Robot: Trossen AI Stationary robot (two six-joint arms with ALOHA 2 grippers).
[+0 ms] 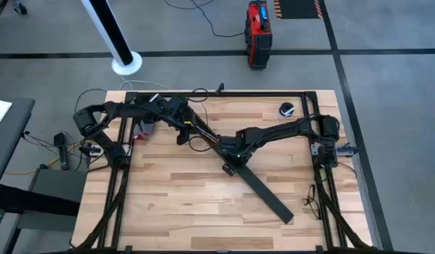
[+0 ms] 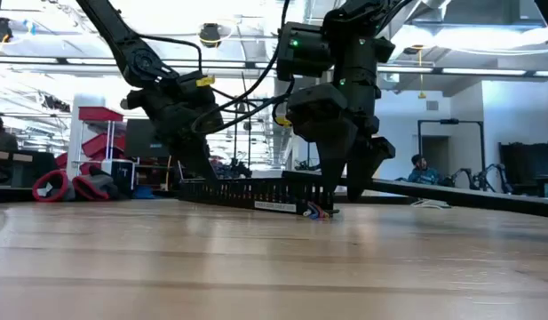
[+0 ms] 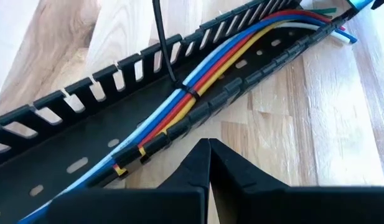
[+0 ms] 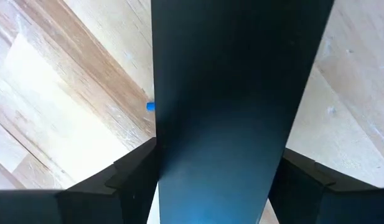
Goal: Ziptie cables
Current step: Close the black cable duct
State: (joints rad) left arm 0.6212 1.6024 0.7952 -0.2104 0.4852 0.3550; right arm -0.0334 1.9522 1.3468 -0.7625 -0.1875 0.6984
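The cables [image 3: 198, 81], blue, red, yellow and white, lie along the inside of a black comb-slotted channel [image 3: 86, 143] on the table's far middle [image 1: 203, 134]. A black zip tie [image 3: 190, 93] circles them, its tail standing up. The cable ends [image 2: 316, 212] stick out of the channel's end. My left gripper [image 3: 207, 146] is shut, pointing down just beside the channel's near wall. My right gripper [image 1: 230, 166] is shut on the far end of a flat black strip [image 1: 263, 190] that runs toward the near right. My left gripper: whether its shut tips touch the channel wall, I cannot tell. My right gripper pinches the flat strip's two long edges [image 4: 170, 143] between its two fingers [image 4: 132, 174], near the strip's far end. The fingers come from above, pointing down, and lie across the strip. The rest of the strip is held up above the table.
A small black round object [image 1: 286, 109] sits at the far right. A small purple and red item [image 1: 143, 131] lies by the left arm. A black frame [image 1: 323, 95] runs round the table. Bare wood [image 1: 175, 204] fills the near half.
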